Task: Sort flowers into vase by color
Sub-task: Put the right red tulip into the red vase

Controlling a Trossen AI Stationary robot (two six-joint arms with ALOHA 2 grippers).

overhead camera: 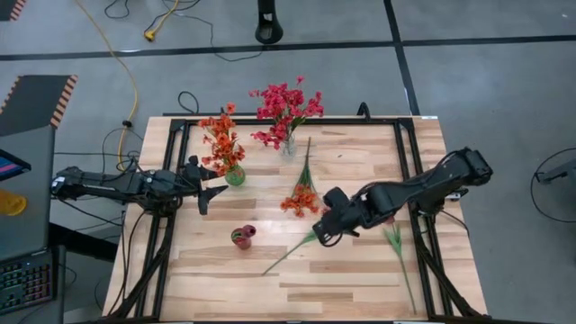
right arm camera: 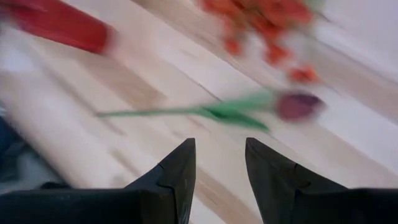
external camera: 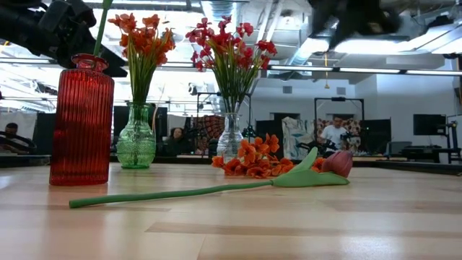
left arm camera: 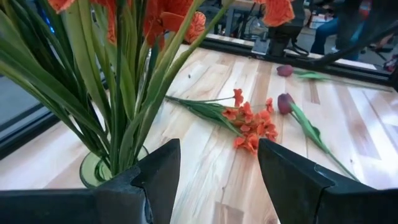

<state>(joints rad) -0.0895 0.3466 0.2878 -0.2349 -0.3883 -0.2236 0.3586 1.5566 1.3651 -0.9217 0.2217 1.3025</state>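
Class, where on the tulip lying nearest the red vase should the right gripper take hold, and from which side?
Probably mid-stem on the tulip, from straight above: it lies flat on the table, its thin stem bare below the leaf. The right gripper hovers open nearby.

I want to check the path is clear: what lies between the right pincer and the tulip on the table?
Only bare wood. The right wrist view shows the right pincer open above the tulip, with nothing between them.
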